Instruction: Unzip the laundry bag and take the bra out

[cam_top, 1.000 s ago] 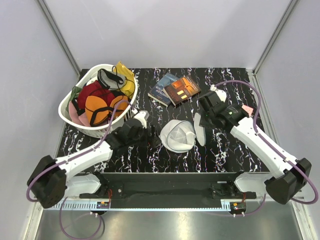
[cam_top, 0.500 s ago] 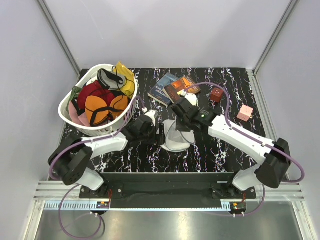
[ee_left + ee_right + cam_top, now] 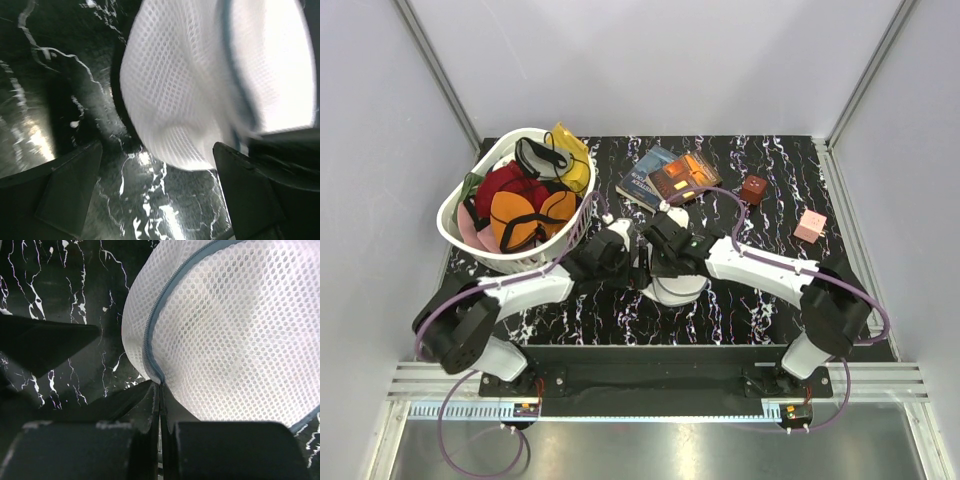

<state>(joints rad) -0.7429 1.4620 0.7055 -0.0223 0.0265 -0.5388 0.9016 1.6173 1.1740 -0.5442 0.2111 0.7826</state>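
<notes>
The laundry bag (image 3: 682,290), a white mesh pouch with a grey-blue zip, lies at the table's middle, mostly covered by both wrists in the top view. In the left wrist view the laundry bag (image 3: 190,90) sits just beyond my left gripper (image 3: 157,155), which is open, its dark fingers (image 3: 70,195) spread over the table and touching nothing. In the right wrist view my right gripper (image 3: 160,387) is shut, its tips pinched where the zip (image 3: 150,335) ends on the laundry bag (image 3: 235,335). From above, my left gripper (image 3: 640,270) and right gripper (image 3: 656,272) meet at the bag's left side. The bra is in the basket at the back left.
A white slotted basket (image 3: 460,228) full of coloured garments stands at the back left. Two books (image 3: 670,178) lie behind the bag. A small brown cube (image 3: 753,189) and a pink block (image 3: 810,225) sit at the right.
The right arm swung in from the right side to the bag's left edge. The left arm reached forward to the bag, and its jaws spread a little wider.
</notes>
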